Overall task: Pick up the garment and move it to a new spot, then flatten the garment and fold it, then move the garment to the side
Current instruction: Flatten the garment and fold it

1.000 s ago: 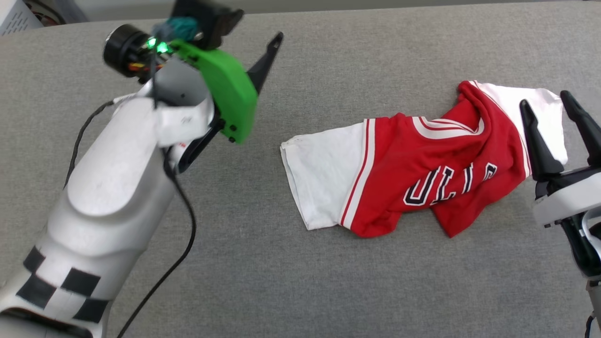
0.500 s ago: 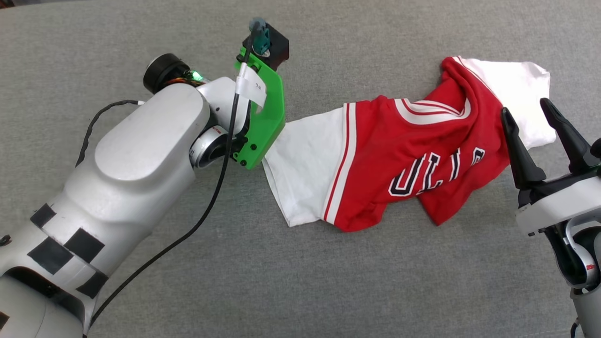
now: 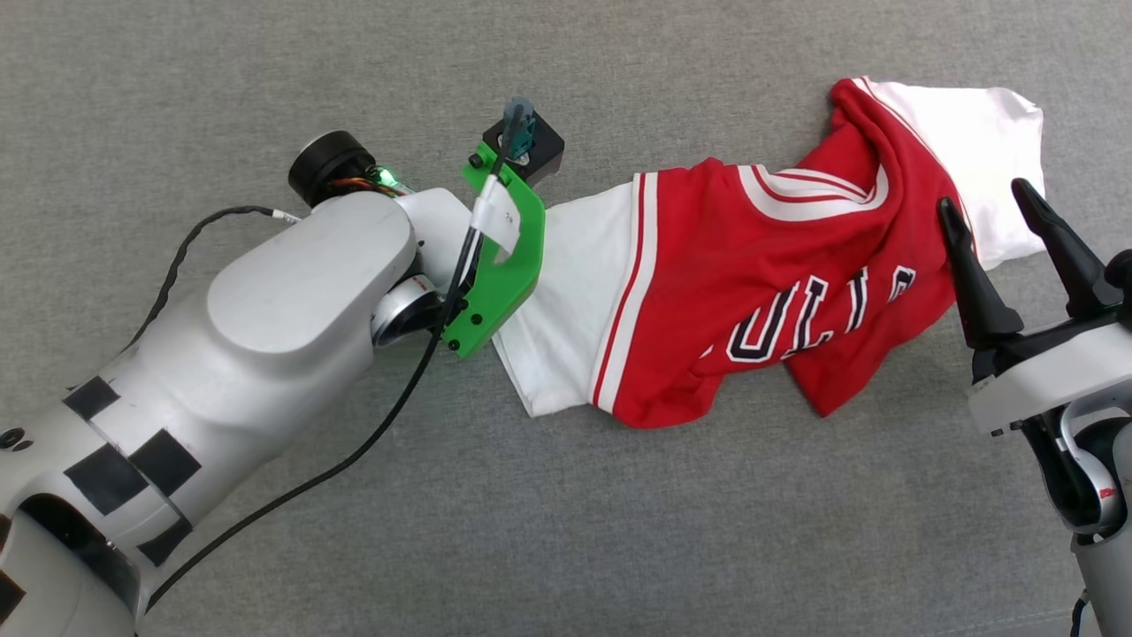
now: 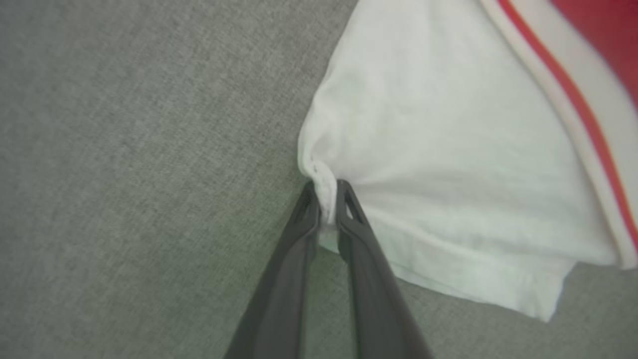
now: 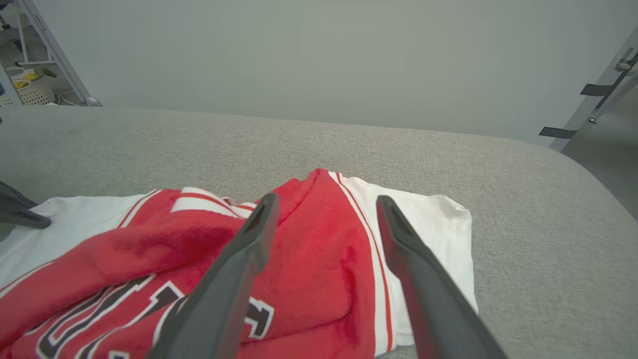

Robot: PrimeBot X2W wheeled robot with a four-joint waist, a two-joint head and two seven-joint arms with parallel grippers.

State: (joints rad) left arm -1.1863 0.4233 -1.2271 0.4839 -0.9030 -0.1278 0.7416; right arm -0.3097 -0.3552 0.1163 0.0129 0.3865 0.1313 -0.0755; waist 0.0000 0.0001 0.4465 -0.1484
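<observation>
Counting what's here: one red jersey-style T-shirt with white short sleeves (image 3: 752,283), two dark long-fingered grippers, and one grey fabric-covered surface (image 3: 566,531) under the lot.

Starting with the left gripper (image 4: 326,192): in its wrist view the two fingers are squeezed almost together. A bunched bit of white sleeve edge is clamped between the tips, so it's grasping the shirt (image 4: 448,149). In the head view those fingers are hidden under the green plastic bracket (image 3: 500,265) on that wrist, which sits right at the sleeve's edge.

Over on the other side, the right gripper (image 3: 984,199) is spread wide and holds nothing. Its tips don't touch the cloth. The shirt (image 5: 319,279) lies under and just ahead of its fingers: red body with black white-outlined lettering down low, then striped trim, then the second white sleeve past the tips.

So the shirt lies crumpled between the two grippers, with one sleeve at each. Beyond the right gripper (image 5: 327,200), the grey surface runs out to a plain pale wall (image 5: 319,60).
</observation>
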